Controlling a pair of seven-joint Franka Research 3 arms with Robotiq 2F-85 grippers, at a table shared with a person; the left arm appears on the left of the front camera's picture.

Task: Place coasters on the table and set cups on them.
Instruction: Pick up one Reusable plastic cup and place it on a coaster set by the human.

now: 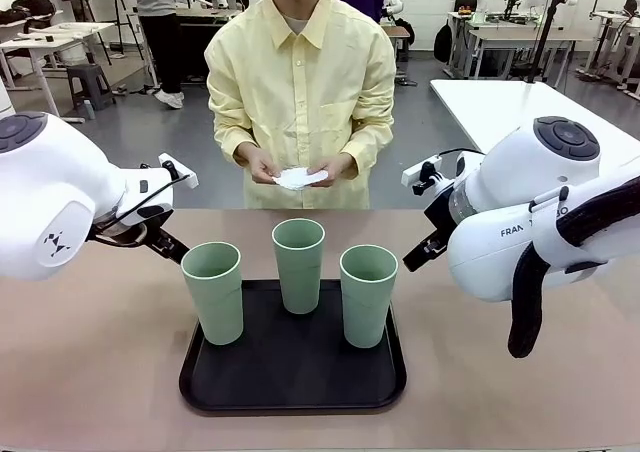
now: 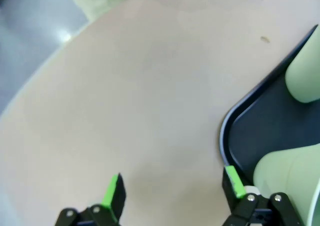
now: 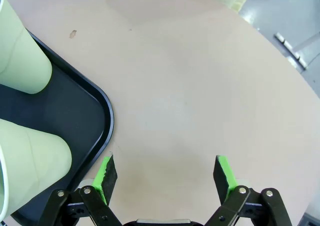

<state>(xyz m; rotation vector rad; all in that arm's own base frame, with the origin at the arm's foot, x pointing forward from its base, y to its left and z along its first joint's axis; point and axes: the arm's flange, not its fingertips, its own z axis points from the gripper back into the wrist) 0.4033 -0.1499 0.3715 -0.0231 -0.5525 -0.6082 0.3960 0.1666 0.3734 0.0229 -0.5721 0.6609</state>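
Three pale-green cups (image 1: pixel 213 290) (image 1: pixel 299 263) (image 1: pixel 367 292) stand upright on a black tray (image 1: pixel 293 387) on the tan table (image 1: pixel 90 372). Across the table a person holds white coasters (image 1: pixel 298 178) in both hands above its far edge. My left gripper (image 2: pixel 172 193) is open over bare table just left of the tray, with the nearest cup (image 2: pixel 292 178) beside its right finger. My right gripper (image 3: pixel 166 172) is open over bare table to the right of the tray (image 3: pixel 95 121), two cups (image 3: pixel 17 51) (image 3: pixel 30 166) at its left.
The tray sits at the middle front of the table. A white table (image 1: pixel 520 107) stands at the back right. Other tables, stools and people are farther off behind the person.
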